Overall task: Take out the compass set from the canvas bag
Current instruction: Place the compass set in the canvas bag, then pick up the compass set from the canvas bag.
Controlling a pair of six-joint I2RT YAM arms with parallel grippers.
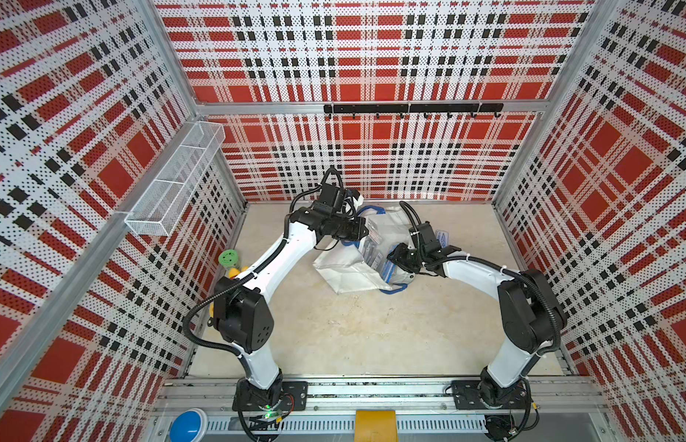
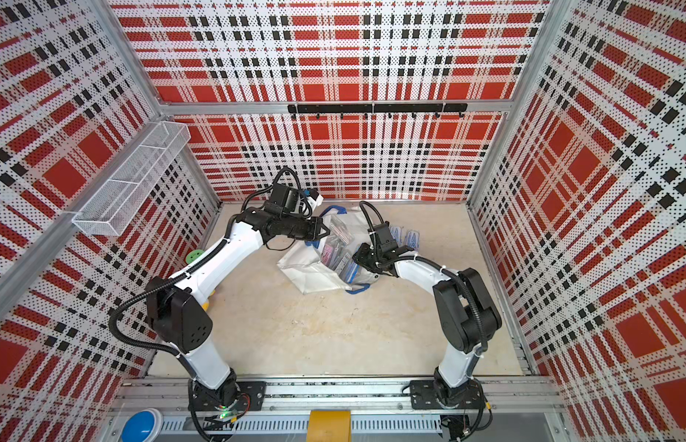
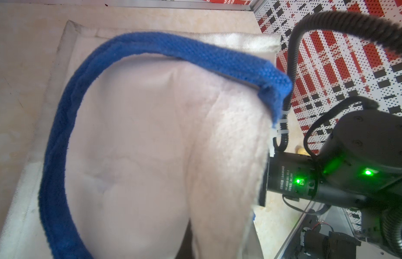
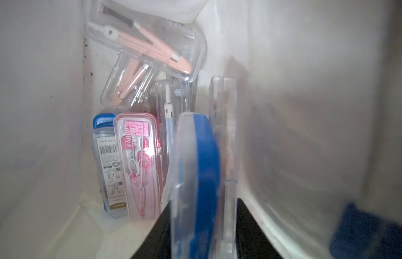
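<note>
The white canvas bag (image 1: 341,273) (image 2: 307,271) lies on its side mid-table, mouth toward the right arm. My left gripper (image 1: 358,229) is shut on the bag's upper rim beside a blue handle (image 3: 61,134); white fabric (image 3: 150,134) hides its fingers in the left wrist view. My right gripper (image 4: 203,201) (image 1: 391,256) is inside the bag, open. Its black fingers (image 4: 247,215) stand close on either side of a blue-backed compass set case (image 4: 204,170) and a clear case (image 4: 224,134) on edge. Deeper in lie a pink case (image 4: 139,166), a blue barcoded case (image 4: 106,157) and clear cases with peach compasses (image 4: 146,42).
Two blue-trimmed cases (image 1: 443,237) (image 2: 408,239) lie on the table behind the right wrist. A green round thing (image 1: 228,257) and yellow pieces (image 1: 234,272) sit by the left wall. A wire basket (image 1: 173,183) hangs on that wall, a hook rail (image 1: 410,108) on the back wall.
</note>
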